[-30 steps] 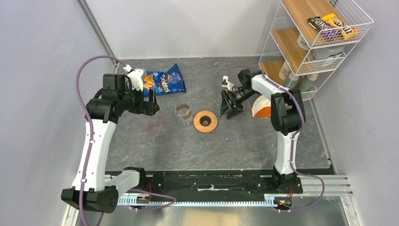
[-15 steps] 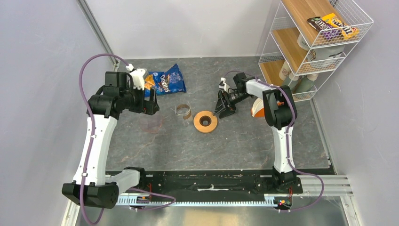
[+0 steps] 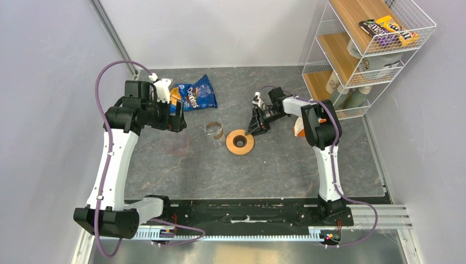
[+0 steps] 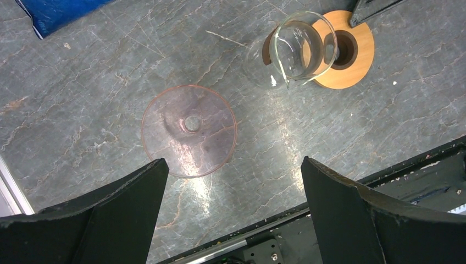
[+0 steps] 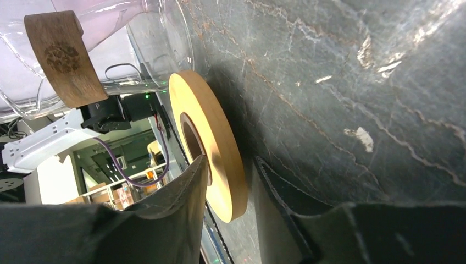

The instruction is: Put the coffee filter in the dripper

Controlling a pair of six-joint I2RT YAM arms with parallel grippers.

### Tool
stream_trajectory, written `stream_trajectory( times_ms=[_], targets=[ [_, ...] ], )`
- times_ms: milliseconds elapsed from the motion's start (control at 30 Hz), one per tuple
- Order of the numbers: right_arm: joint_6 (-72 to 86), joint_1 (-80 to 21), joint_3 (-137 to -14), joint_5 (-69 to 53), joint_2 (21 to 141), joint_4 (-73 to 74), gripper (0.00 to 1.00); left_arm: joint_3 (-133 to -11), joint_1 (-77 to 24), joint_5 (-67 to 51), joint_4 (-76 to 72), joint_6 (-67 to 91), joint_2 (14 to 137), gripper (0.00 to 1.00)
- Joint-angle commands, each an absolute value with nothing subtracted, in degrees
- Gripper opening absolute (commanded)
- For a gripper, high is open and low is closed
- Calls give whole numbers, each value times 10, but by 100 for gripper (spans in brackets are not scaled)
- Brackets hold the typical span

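Since the earlier frame the right gripper [image 3: 256,130] has come down to the dripper [image 3: 240,142], while the left arm has barely shifted. At the left, the left gripper [image 4: 232,165] hangs with its jaws spread wide and empty above a clear pink disc [image 4: 188,130], probably parked out of the way. Behind it lies a blue bag [image 3: 195,94] lettered "Doritos". Next comes a small glass [image 4: 299,49] with a wooden band, touching the dripper, which sits mid-table. The right gripper's jaws are half apart astride the dripper's rim, one finger over the hollow and one outside; a sliver of gap suggests they are not yet clamped, likely to lift it. I cannot pick out the coffee filter in any view. The orange-and-white pack's lettering is unreadable; candy packs [image 3: 397,30] on the wire rack [image 3: 329,33] look like M&M's.
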State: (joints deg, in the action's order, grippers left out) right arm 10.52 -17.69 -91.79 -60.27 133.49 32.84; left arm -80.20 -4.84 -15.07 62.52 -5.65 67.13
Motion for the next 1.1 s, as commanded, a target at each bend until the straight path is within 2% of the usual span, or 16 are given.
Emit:
stream_trajectory(
  times_ms=[0, 133, 200, 233, 533, 733, 900, 1067],
  targets=[
    [124, -181, -906, -630, 1339, 291, 38, -819, -47, -143, 619, -66, 670, 100],
    [127, -178, -894, -649, 1316, 290, 20, -816, -47, -133, 618, -62, 668, 100],
    [132, -176, -882, -660, 1291, 293, 4, -813, -46, -133, 618, -61, 666, 100],
    [130, -175, -875, -664, 1276, 299, 0, -811, -47, -133, 617, -60, 665, 100],
    [153, -157, -837, -699, 1107, 343, 0, -792, -46, -126, 597, -50, 645, 100],
    [211, -155, -874, -737, 1024, 331, 0, -789, -46, -232, 576, -33, 628, 100],
    [391, -172, -868, -753, 1005, 118, 0, -776, -46, -333, 535, 23, 612, 99],
    [553, -207, -867, -741, 1041, -101, 0, -722, -46, -469, 456, 129, 609, 94]
  ],
)
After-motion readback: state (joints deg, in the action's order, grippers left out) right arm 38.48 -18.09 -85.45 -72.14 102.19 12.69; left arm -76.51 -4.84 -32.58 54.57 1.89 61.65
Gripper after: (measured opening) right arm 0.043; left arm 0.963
